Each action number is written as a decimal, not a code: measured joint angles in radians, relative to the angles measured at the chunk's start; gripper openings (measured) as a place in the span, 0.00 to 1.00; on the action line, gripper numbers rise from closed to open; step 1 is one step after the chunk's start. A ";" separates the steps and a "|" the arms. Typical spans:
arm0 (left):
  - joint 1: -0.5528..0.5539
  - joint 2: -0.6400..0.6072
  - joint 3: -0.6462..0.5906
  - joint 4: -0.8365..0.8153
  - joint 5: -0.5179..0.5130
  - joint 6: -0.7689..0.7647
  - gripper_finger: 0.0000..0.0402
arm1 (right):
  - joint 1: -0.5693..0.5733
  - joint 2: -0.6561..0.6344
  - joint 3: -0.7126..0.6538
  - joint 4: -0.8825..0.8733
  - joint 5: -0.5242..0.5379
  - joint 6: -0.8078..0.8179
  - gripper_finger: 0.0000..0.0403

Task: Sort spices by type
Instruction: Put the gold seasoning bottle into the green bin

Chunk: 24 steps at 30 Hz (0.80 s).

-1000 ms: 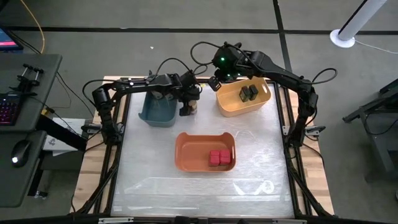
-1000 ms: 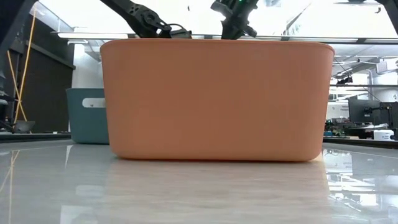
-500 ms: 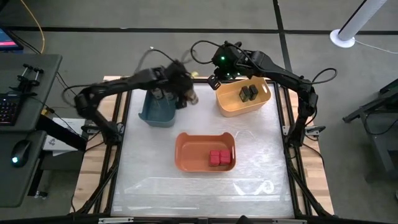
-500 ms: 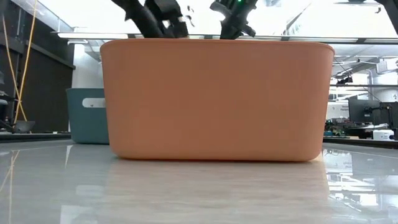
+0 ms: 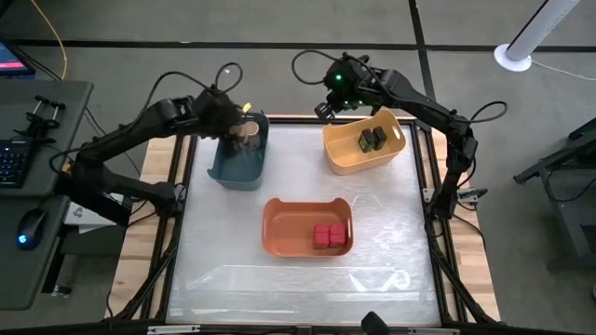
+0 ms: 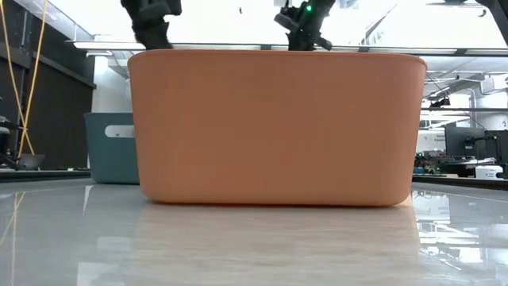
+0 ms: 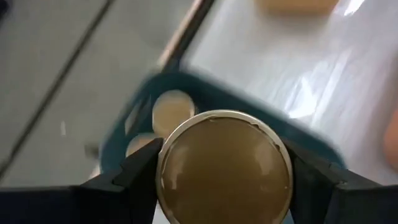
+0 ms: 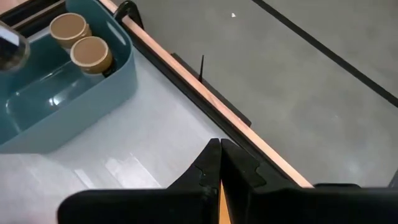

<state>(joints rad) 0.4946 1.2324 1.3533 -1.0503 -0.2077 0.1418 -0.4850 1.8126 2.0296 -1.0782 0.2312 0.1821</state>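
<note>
Clamping a tan-lidded jar [image 7: 225, 168] above the blue bin [image 5: 237, 167], left fingers [image 7: 140, 171], right fingers [image 8: 214, 165] together, no legible writing

tan-lidded jars [image 8: 81, 40] | red cubes [image 5: 328, 236] | blue bin [image 5: 235, 173] | orange bin [image 5: 284, 223] | yellow bin [image 5: 349, 156]

The high camera looks straight down on the whole table [image 5: 298, 270]. The low one sits at tabletop level, close behind the orange bin [image 6: 274, 127], facing the room. Each wrist camera looks past its own fingers; both catch the blue bin [image 7: 311, 140] from above.
</note>
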 joint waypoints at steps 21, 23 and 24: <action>0.138 0.059 -0.393 0.317 -0.012 -0.196 0.60 | 0.001 0.000 0.000 0.000 -0.039 -0.003 0.00; 0.151 0.086 -0.393 0.327 -0.014 -0.193 0.60 | 0.001 0.000 0.000 0.000 -0.041 -0.002 0.00; 0.157 0.101 -0.393 0.331 -0.013 -0.192 0.60 | 0.001 0.000 0.000 0.000 -0.042 0.000 0.00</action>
<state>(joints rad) 0.6512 1.3331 0.9607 -0.7193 -0.2210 -0.0505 -0.4839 1.8126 2.0300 -1.0779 0.1891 0.1824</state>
